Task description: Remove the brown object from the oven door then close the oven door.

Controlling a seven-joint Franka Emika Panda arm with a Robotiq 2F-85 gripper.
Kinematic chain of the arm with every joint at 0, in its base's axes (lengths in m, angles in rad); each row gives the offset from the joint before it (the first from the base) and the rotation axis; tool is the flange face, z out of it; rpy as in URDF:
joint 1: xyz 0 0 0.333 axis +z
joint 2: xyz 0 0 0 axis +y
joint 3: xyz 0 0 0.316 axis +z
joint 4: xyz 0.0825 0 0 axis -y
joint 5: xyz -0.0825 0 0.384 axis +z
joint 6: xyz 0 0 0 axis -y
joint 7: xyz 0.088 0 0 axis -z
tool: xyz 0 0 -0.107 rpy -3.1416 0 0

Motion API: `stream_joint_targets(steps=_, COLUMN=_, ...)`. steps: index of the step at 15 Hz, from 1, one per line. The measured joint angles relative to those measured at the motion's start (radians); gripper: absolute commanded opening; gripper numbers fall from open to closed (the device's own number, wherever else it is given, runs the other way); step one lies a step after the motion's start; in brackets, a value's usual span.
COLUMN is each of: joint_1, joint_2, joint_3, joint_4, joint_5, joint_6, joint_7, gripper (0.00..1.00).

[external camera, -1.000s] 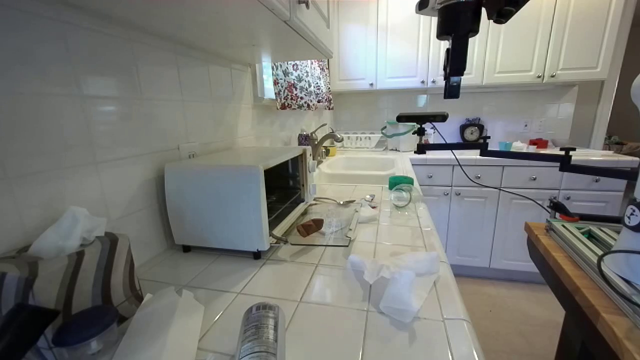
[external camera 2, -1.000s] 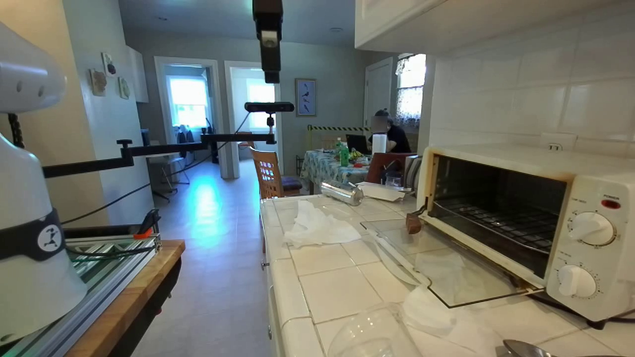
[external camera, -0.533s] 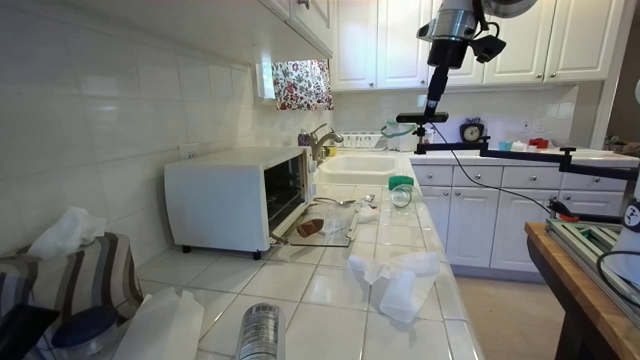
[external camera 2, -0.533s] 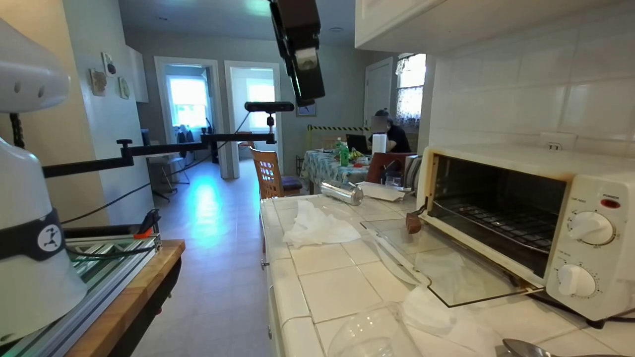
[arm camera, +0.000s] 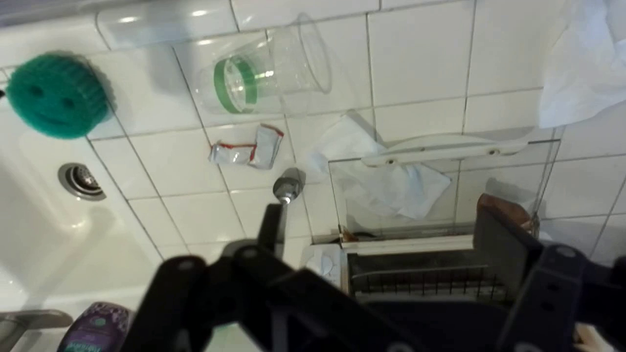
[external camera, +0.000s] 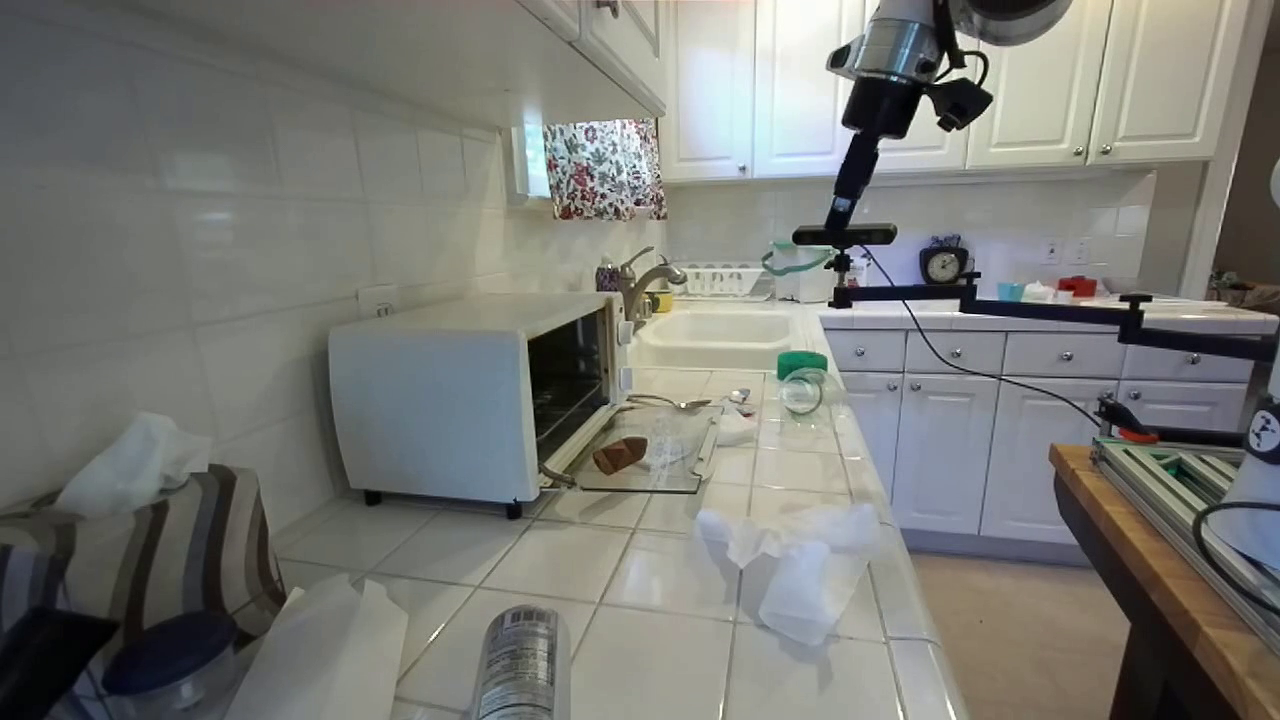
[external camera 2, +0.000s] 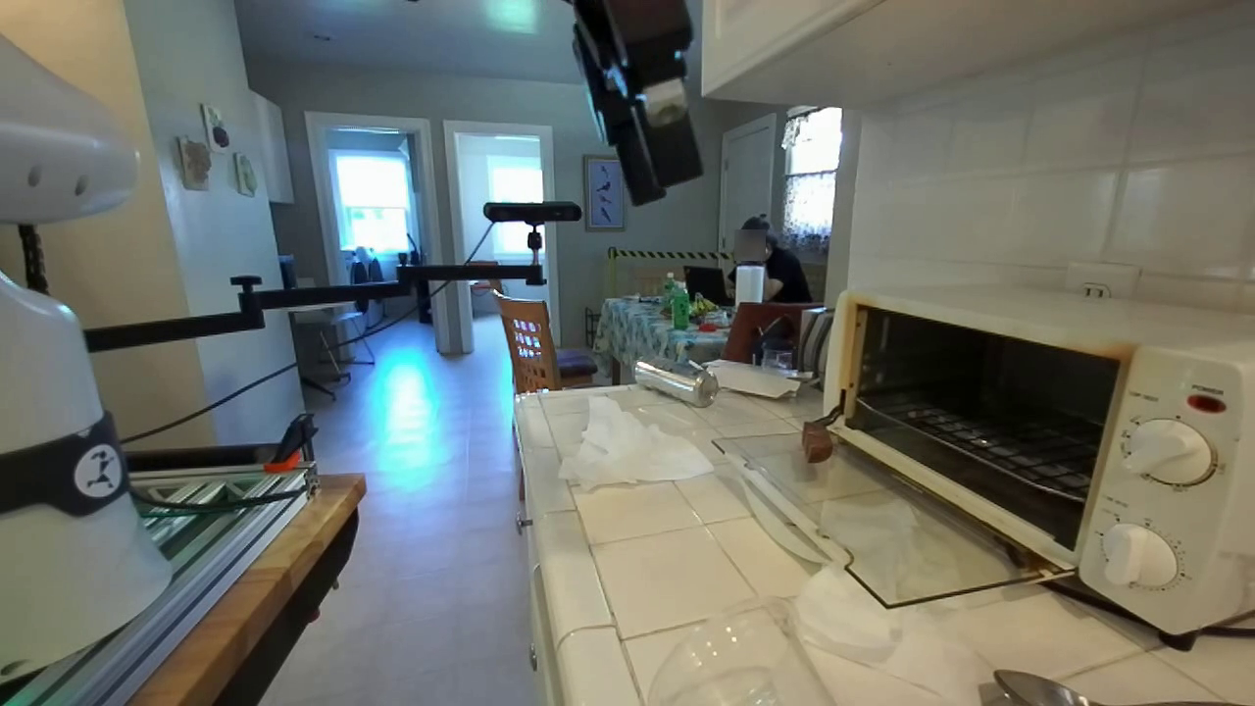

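I have my black gripper spread and empty; the small elongated brown lump lies well below, off toward one fingertip.

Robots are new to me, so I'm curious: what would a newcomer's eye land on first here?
Probably the white toaster oven on the tiled counter, its glass door folded down with a brown lump lying on it. High in the air hangs the black gripper, open and holding nothing. In the wrist view, a green scrubber with a smiling face stands out at the edge of the sink.
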Motion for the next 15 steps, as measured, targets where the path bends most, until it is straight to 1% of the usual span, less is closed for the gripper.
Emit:
stream_joint_targets(steps=2, joint_1=0.015, joint_2=0.066, joint_3=-0.018, joint_4=0.001, joint_5=0.007, joint_6=0.128, joint_7=-0.045, gripper=1.0)
stream_joint_targets(steps=3, joint_1=0.034, joint_2=0.106, joint_3=-0.03, joint_4=0.003, joint_5=0.024, joint_6=0.188, joint_7=-0.073, gripper=1.0)
stream_joint_targets(steps=5, joint_1=0.1, joint_2=0.18, joint_3=-0.06, joint_4=0.011, joint_5=0.098, joint_6=0.29, joint_7=-0.149, gripper=1.0)
stream_joint_targets(steps=7, joint_1=0.193, joint_2=0.242, joint_3=-0.102, joint_4=0.033, joint_5=0.224, joint_6=0.337, joint_7=-0.249, gripper=1.0)
stream_joint_targets(steps=9, joint_1=0.283, joint_2=0.285, joint_3=-0.142, joint_4=0.069, joint_5=0.35, joint_6=0.338, joint_7=-0.354, gripper=1.0)
stream_joint_targets(steps=11, joint_1=0.345, joint_2=0.315, joint_3=-0.175, joint_4=0.105, joint_5=0.436, joint_6=0.327, joint_7=-0.432, gripper=1.0)
stream_joint_targets(steps=13, joint_1=0.384, joint_2=0.344, joint_3=-0.205, joint_4=0.138, joint_5=0.503, joint_6=0.297, joint_7=-0.506, gripper=1.0)
stream_joint_targets(steps=15, joint_1=0.405, joint_2=0.384, joint_3=-0.231, joint_4=0.172, joint_5=0.555, joint_6=0.252, joint_7=-0.575, gripper=1.0)
